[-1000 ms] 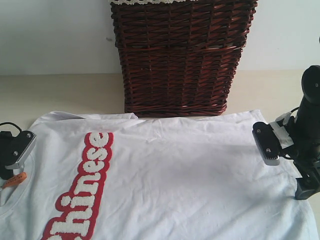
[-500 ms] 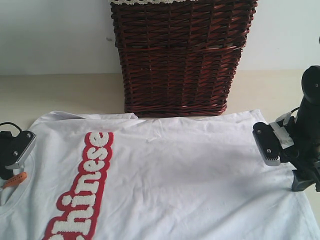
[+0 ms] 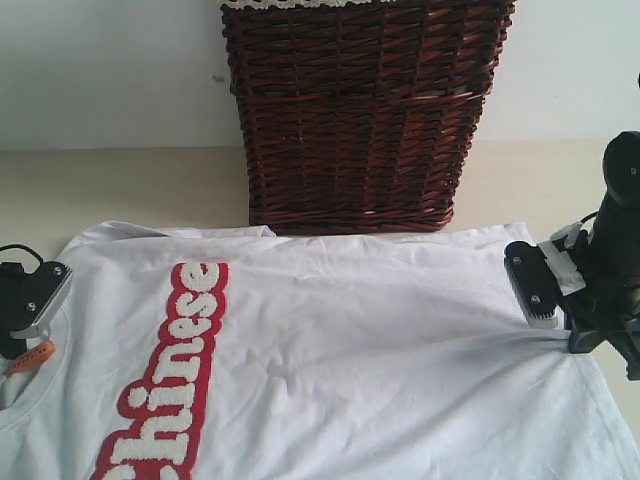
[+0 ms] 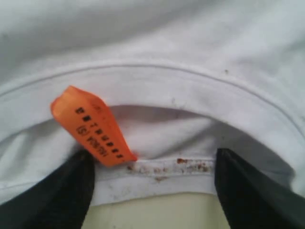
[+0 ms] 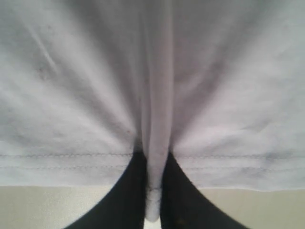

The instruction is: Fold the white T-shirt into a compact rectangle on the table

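The white T-shirt point(image 3: 350, 350) lies spread on the table point(image 3: 120, 190), its red-outlined letters point(image 3: 175, 380) running down the left side. My left gripper point(image 3: 22, 335) is at the neck, open, its two fingers straddling the ribbed collar point(image 4: 157, 174) beside the orange tag point(image 4: 93, 126); nothing is pinched. At the shirt's right edge my right gripper point(image 3: 580, 340) is shut on a bunched fold of the hem point(image 5: 153, 191), and the cloth puckers toward it in tight creases.
A dark brown wicker basket point(image 3: 360, 110) stands just behind the shirt at the table's middle back, against the pale wall. Bare table point(image 5: 47, 205) shows under the hem.
My right gripper has closed on the shirt's right hem, gathering the cloth into a pinch with creases pulling toward it. The left gripper stays open at the collar.
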Motion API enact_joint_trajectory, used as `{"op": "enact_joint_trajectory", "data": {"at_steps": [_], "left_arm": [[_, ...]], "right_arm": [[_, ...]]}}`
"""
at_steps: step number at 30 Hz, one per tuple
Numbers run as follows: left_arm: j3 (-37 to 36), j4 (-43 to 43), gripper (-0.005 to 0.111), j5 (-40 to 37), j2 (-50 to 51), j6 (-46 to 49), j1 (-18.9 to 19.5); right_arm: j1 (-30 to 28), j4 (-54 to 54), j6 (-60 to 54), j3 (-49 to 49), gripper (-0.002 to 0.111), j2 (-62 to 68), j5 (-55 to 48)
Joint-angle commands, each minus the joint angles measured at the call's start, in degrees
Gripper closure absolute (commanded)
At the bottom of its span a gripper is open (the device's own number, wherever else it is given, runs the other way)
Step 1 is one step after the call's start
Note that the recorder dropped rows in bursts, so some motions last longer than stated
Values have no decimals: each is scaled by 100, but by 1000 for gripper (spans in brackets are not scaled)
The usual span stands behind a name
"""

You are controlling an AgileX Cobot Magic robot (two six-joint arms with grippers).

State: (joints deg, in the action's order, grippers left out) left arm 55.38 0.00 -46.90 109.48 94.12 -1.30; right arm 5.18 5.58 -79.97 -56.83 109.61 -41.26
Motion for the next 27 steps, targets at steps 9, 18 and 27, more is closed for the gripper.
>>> {"op": "enact_joint_trajectory", "data": {"at_steps": [9, 18, 27], "left_arm": [[-82, -62, 37, 306, 274, 20, 12], [-82, -62, 37, 306, 274, 20, 12], [-82, -62, 37, 306, 274, 20, 12]], "right_arm": [[-19, -71, 66, -10, 108, 48, 257], [-19, -71, 66, -10, 108, 48, 510], [-19, -71, 66, -10, 108, 48, 523]]}}
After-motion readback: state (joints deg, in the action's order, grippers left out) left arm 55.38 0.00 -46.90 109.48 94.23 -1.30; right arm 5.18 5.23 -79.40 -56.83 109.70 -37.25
